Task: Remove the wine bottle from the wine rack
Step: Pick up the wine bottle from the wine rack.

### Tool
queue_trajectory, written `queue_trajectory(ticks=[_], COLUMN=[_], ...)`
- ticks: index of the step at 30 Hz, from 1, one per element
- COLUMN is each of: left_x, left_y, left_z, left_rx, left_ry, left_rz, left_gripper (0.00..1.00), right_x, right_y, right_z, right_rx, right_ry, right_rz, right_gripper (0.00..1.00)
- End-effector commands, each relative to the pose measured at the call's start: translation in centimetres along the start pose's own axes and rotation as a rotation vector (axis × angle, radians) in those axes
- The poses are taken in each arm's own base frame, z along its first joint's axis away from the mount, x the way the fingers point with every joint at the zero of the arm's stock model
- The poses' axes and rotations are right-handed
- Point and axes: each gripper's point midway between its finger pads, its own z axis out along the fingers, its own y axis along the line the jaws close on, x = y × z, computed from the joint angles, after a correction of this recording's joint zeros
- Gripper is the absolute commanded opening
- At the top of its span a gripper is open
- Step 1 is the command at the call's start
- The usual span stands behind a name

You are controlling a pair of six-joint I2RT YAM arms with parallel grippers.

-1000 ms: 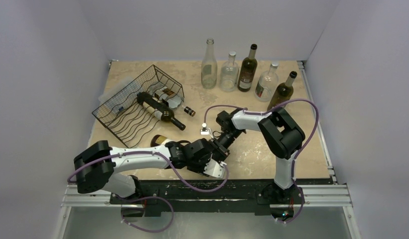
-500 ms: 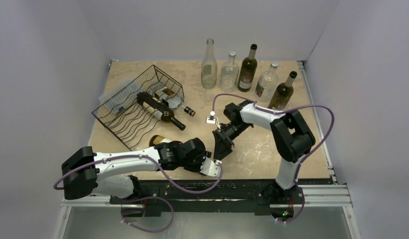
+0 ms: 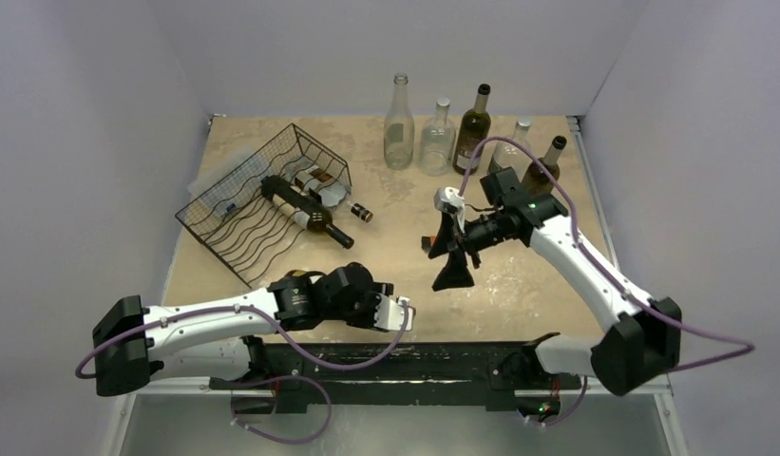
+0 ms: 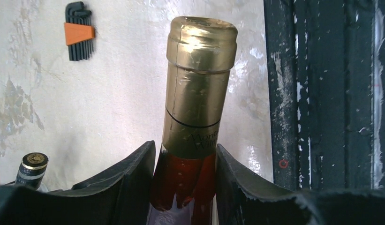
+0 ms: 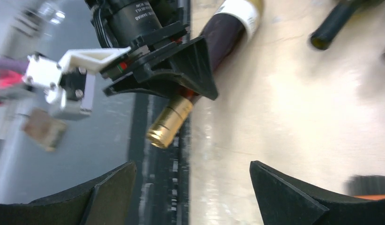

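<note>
Gold foil [image 4: 200, 79], lettered perhaps "Wine", caps the wine bottle [image 5: 223, 33] the left claw [image 4: 184, 151] grips; right claw [image 5: 191, 166] gapes

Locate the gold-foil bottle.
The gold-foil bottle is gripped by the left gripper at the table's near edge, left of centre in the top view, just in front of the wine rack.

The counter [image 3: 395, 195] is a beige, mottled slab with a black rail [image 3: 367, 356] along its near edge. A black wire wine rack [image 3: 236, 237] sits at its back left. Five upright bottles [image 3: 472, 133] stand in a row along the far edge. A hex key set [image 4: 79, 31] in an orange holder lies flat on the bare surface.
</note>
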Motion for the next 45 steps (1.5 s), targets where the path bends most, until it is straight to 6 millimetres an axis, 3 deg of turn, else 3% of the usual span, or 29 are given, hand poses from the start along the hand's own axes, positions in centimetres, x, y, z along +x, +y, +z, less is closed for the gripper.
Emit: queue_trajectory(ticks=[1,5,10,13,24,34,37,41,45], left_x=[-6.7,-8.5,-10.9,-12.0,-14.7,-16.0,-16.4,-16.9,-17.3], left_y=[2.8,3.3,4.3,5.2,8.2,8.6,8.6,8.8,8.9], left_z=[-2.1,-3.0,-3.4,-3.4,-3.4,-4.6,-4.7,-4.7,-4.7], left_rx=[-0.1,-0.112,-0.141,-0.172,-0.233,-0.233,-0.227,-0.225,-0.223], left_ry=[-0.277,-0.354,-0.476,-0.524,-0.543,-0.598,-0.621,-0.651,-0.674], left_rz=[-0.087,-0.173,-0.267,-0.307,-0.352,-0.38,-0.398,-0.423,-0.441], left_gripper=[0.0,0.0,0.0,0.0,0.0,0.0,0.0,0.0,0.0], right_x=[-2.7,-4.4,-3.3,-3.0,-1.8,-1.3,-1.6,-2.1,-2.1], right_y=[-1.2,0.5,4.5,5.5,5.4,4.8,5.1,5.6,5.4], right_z=[-2.9,-4.7,-3.4,-3.4,-3.3,-2.7,-2.5,-2.1,-2.0], right_rx=[0.25,0.318,0.124,0.09,0.129,0.129,0.102,0.06,0.058], right_ry=[0.0,-0.023,-0.086,-0.089,-0.094,-0.115,-0.144,-0.194,-0.201], right_rz=[-0.337,-0.568,-0.78,-0.839,-0.851,-0.807,-0.789,-0.73,-0.712], right_gripper=[0.96,0.99,0.99,0.99,0.99,0.98,0.95,0.81,0.74])
